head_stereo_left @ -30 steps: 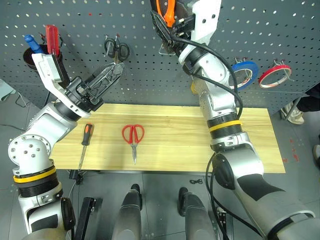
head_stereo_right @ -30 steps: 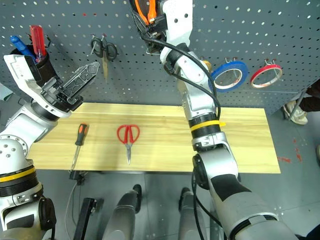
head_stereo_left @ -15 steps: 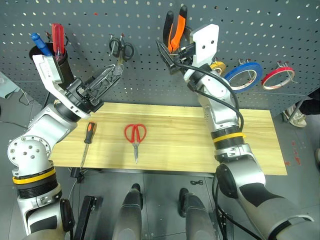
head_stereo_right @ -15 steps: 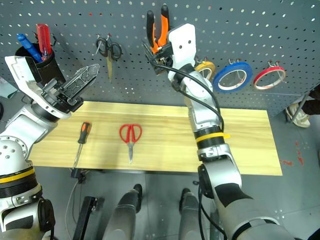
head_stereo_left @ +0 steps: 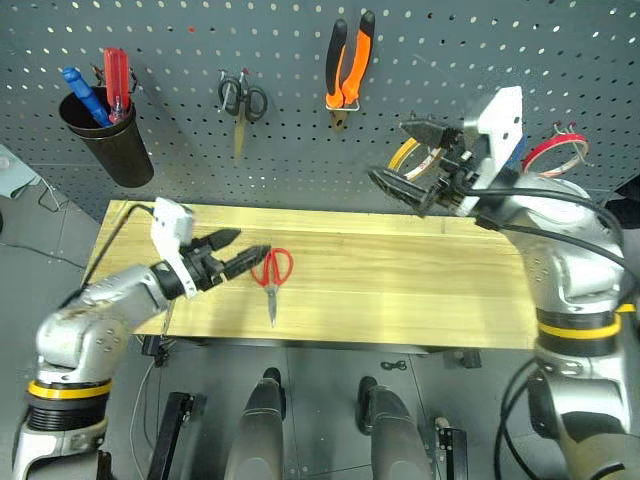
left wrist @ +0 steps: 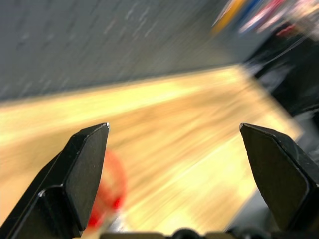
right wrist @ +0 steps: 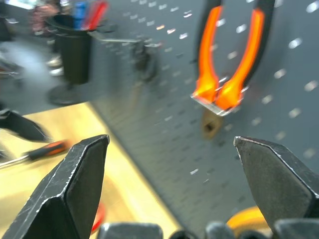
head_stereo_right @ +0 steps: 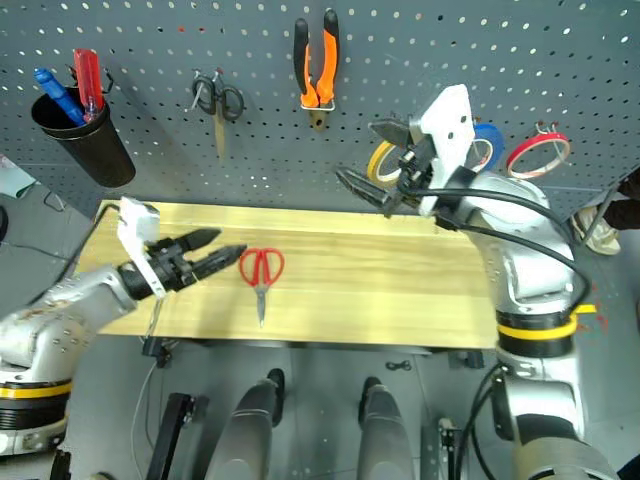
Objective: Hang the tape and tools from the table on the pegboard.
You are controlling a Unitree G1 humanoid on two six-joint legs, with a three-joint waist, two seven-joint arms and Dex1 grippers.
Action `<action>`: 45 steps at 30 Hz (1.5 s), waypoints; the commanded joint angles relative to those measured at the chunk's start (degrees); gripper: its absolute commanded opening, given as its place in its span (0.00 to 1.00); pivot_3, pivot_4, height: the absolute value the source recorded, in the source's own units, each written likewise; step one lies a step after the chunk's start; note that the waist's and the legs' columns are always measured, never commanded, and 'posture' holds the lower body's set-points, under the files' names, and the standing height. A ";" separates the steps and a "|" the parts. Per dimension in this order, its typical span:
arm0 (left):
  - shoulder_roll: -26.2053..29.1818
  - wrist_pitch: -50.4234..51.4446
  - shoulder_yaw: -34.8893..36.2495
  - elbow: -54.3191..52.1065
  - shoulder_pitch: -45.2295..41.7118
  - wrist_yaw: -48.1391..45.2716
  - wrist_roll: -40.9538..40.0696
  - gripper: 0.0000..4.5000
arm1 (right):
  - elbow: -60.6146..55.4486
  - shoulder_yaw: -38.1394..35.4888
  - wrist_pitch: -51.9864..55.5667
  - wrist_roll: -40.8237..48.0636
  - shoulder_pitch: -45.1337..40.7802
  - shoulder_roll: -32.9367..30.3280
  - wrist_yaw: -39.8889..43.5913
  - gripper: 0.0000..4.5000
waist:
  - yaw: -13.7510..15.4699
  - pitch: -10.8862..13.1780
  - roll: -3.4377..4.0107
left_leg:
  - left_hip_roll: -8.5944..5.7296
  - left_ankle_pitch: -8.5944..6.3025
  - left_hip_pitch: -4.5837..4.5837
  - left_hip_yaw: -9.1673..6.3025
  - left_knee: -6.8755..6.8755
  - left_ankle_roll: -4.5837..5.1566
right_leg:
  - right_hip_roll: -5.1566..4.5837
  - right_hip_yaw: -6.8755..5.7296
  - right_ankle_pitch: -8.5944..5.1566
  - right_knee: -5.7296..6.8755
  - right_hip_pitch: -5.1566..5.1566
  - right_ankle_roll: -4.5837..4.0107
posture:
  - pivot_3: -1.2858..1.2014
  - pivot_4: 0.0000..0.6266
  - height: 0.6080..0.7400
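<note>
The pliers (head_stereo_left: 349, 58) are now hanging by themselves on the pegboard (head_stereo_left: 300, 120), handles up, where a second ago the right gripper (head_stereo_left: 405, 160) was still pressed up against them; that gripper is now drawing back and down from the board with its two fingers spread wide and nothing between them, so the pliers are looking done. The blue tape (head_stereo_right: 488, 140) is also sitting on a peg, partly hidden behind the right wrist, between the yellow tape ring (head_stereo_right: 382, 160) and the red tape ring (head_stereo_left: 563, 150). Meanwhile the left gripper (head_stereo_left: 240, 252) is dropping from in front of the board to just over the table (head_stereo_left: 400, 290), fingers fully apart and empty, tips just beside the red-handled scissors (head_stereo_left: 270, 275), which are lying flat. The screwdriver (right wrist: 40, 151) is lying on the wood too, probably under the left forearm in the head views, and the right wrist view is showing it plainly. Two tools are remaining to hang, and the scissors are seemingly next.
</note>
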 commanded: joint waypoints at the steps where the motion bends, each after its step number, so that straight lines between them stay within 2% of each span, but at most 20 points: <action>1: -4.09 1.11 -4.22 -5.24 1.81 8.69 6.57 1.00 | -7.00 -2.76 5.50 8.50 5.59 -3.43 5.31 0.99 | 0.03 0.00 -0.01 | 0.00 -0.02 0.00 0.01 0.03 0.03 | 0.00 0.02 0.00 0.00 0.02 -0.01 | 0.53 0.51 1.00; 6: -10.64 5.68 -8.57 -6.71 3.05 21.22 15.67 1.00 | -9.95 -3.03 4.90 11.44 11.75 -6.75 10.07 0.99 | -0.07 0.01 -0.03 | -0.03 -0.04 -0.08 -0.01 0.21 0.08 | 0.00 0.08 0.02 0.04 0.03 0.04 | 0.51 0.56 1.00; 8: -11.78 7.01 -10.12 -6.44 3.20 24.07 19.32 1.00 | -10.04 -3.08 3.98 11.55 12.89 -7.31 11.00 0.99 | -0.28 0.01 -0.03 | -0.03 -0.03 -0.02 -0.01 0.26 0.10 | 0.02 0.12 -0.15 0.09 0.07 0.32 | 0.51 0.56 1.00; 16: -15.96 7.01 -12.86 -0.24 2.42 25.63 26.44 1.00 | -9.71 0.04 -2.91 7.21 15.53 -7.91 14.85 0.99 | -1.93 0.02 -0.04 | -0.05 0.04 0.04 0.00 0.30 0.21 | 0.03 0.22 -0.18 0.17 0.07 0.39 | 0.48 0.61 1.00; 19: -19.65 8.62 -13.90 3.39 0.99 28.01 28.65 1.00 | -9.56 0.12 -3.64 6.85 15.92 -7.75 15.04 0.99 | -2.29 0.02 -0.05 | -0.04 0.04 0.03 -0.02 0.30 0.21 | 0.05 0.22 -0.18 0.18 0.07 0.38 | 0.48 0.62 1.00; 30: -26.19 18.19 -12.01 1.22 4.36 31.90 32.46 1.00 | -10.37 -0.17 -3.80 6.60 17.28 -7.34 13.33 0.99 | -3.21 0.06 -0.06 | -0.05 0.02 0.08 -0.02 0.30 0.31 | 0.06 0.28 -0.19 0.21 0.08 0.38 | 0.47 0.67 1.00; 34: -27.00 18.96 -11.16 2.82 3.94 32.49 33.95 0.72 | -9.53 -0.09 -3.99 6.32 16.92 -7.40 13.36 1.00 | -3.28 0.10 -0.06 | -0.05 0.05 0.10 -0.01 0.30 0.37 | 0.06 0.30 -0.22 0.22 0.08 0.30 | 0.47 0.69 1.00; 40: -27.16 19.65 -10.14 2.23 4.20 32.43 35.34 0.08 | -9.81 0.15 -3.89 6.32 17.24 -7.07 13.10 1.00 | -3.23 0.13 -0.06 | -0.06 0.05 0.09 -0.01 0.27 0.38 | 0.05 0.32 -0.38 0.18 0.08 0.02 | 0.48 0.70 1.00; 41: -27.11 19.67 -9.97 2.25 4.12 32.21 35.52 0.02 | -9.84 0.24 -3.88 6.30 17.28 -6.95 12.98 1.00 | -3.24 0.15 -0.07 | -0.06 0.05 0.09 -0.01 0.26 0.38 | 0.06 0.32 -0.38 0.18 0.08 0.02 | 0.48 0.71 1.00; 45: -27.02 19.61 -9.62 1.56 3.93 31.64 35.96 0.02 | -9.85 0.35 -3.91 6.15 17.32 -6.51 12.62 1.00 | -3.27 0.20 -0.08 | -0.06 0.05 0.11 -0.01 0.23 0.38 | 0.06 0.32 -0.40 0.18 0.08 0.01 | 0.48 0.70 1.00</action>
